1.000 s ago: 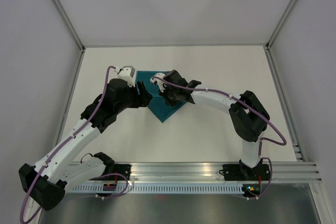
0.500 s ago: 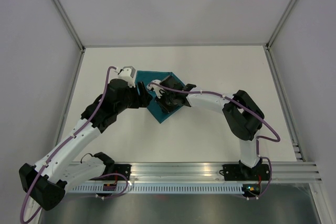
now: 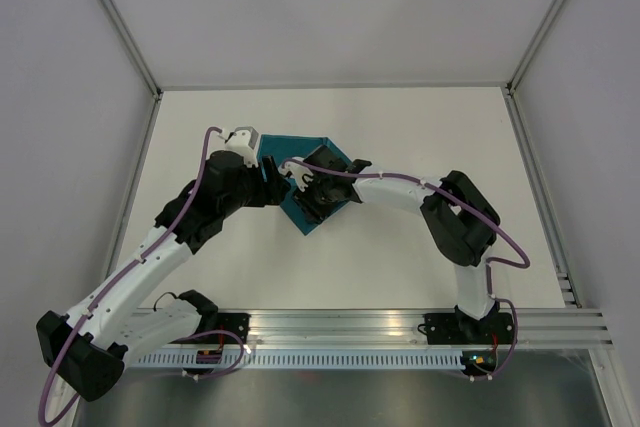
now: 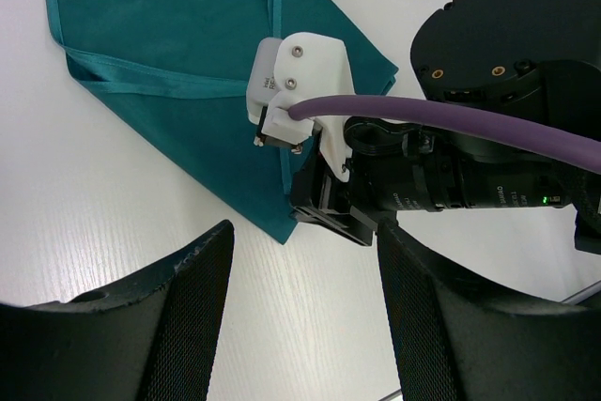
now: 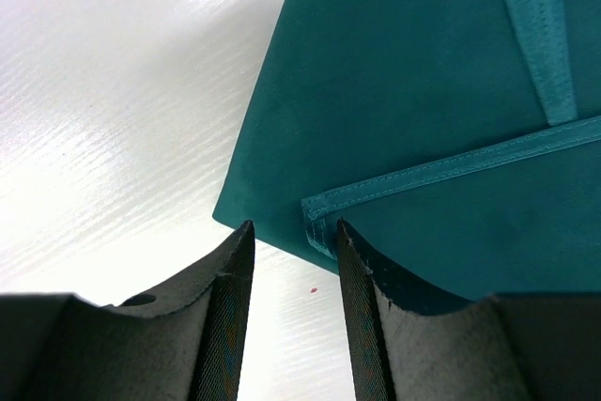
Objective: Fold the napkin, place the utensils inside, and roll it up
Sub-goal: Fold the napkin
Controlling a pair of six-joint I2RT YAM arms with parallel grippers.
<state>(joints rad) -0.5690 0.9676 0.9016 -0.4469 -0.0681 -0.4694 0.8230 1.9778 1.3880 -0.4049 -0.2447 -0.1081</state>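
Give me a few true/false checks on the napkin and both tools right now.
1. The napkin lies folded on the table, with hemmed edges layered over each other. True.
2. The left tool is shut on the napkin. False: its fingers stand wide apart and hold nothing.
3. The right tool has its fingers apart, just above a corner of the napkin. True.
4. Cutlery lies on top of the napkin. False: no utensils show in any view.
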